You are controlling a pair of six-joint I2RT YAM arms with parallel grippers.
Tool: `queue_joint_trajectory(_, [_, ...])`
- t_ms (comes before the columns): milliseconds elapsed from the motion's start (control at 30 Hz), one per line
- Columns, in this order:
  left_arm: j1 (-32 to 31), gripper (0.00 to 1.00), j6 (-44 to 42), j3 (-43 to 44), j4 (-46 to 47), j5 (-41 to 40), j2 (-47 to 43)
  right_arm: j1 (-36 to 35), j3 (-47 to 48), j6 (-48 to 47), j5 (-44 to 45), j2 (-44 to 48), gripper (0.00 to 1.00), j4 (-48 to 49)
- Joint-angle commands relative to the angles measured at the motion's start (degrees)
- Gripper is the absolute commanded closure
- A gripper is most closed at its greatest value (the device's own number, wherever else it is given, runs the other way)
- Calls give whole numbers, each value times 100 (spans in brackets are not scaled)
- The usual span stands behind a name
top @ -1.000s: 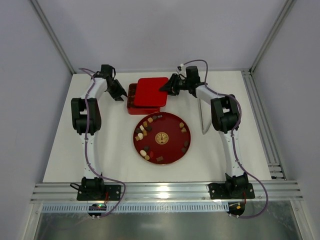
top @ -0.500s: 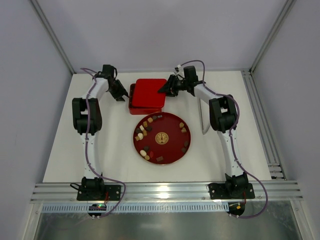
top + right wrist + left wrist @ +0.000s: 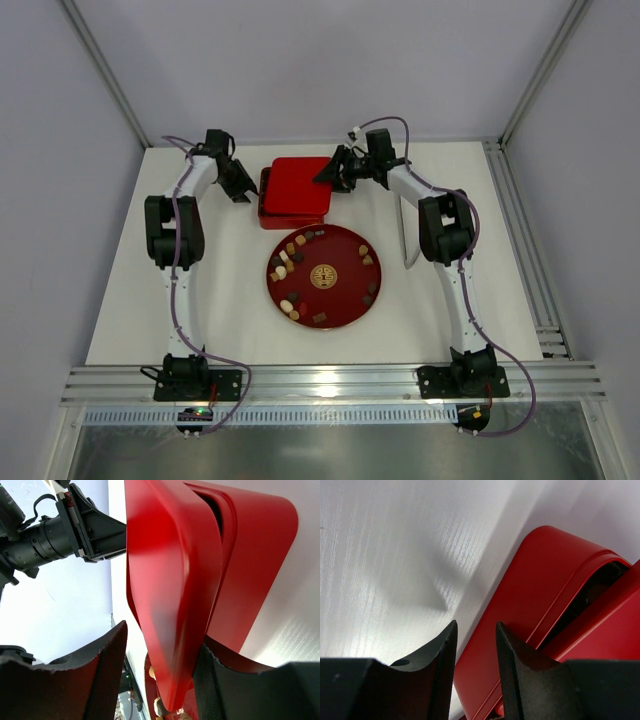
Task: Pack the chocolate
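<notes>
While small dark-brown, tan and cream chocolate pieces (image 3: 290, 255) lie on the round red plate (image 3: 345, 312), beyond it right jaws stand apart astride the red lid (image 3: 300, 185) of the square red box (image 3: 264, 205); left jaws sit narrowly parted beside it, grip unclear. Closing seems in hand; next, work the lid down.
</notes>
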State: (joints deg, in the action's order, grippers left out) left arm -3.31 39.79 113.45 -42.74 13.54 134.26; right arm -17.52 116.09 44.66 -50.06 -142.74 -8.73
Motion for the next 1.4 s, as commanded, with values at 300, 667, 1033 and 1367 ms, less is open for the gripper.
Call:
queue_joint_trajectory(300, [-20, 63, -129, 239, -50, 105, 22, 38, -245, -309, 287, 448, 46, -287])
queue_joint_trajectory(667, [-20, 63, -138, 239, -59, 96, 30, 82, -623, -300, 260, 703, 45, -181])
queue_joint_trajectory(1033, [-20, 63, -156, 265, -59, 96, 65, 152, -772, -362, 322, 835, 45, -226])
queue_joint_trajectory(1367, [-29, 63, -156, 309, -68, 105, 92, 161, -386, -563, 436, 660, 47, -576])
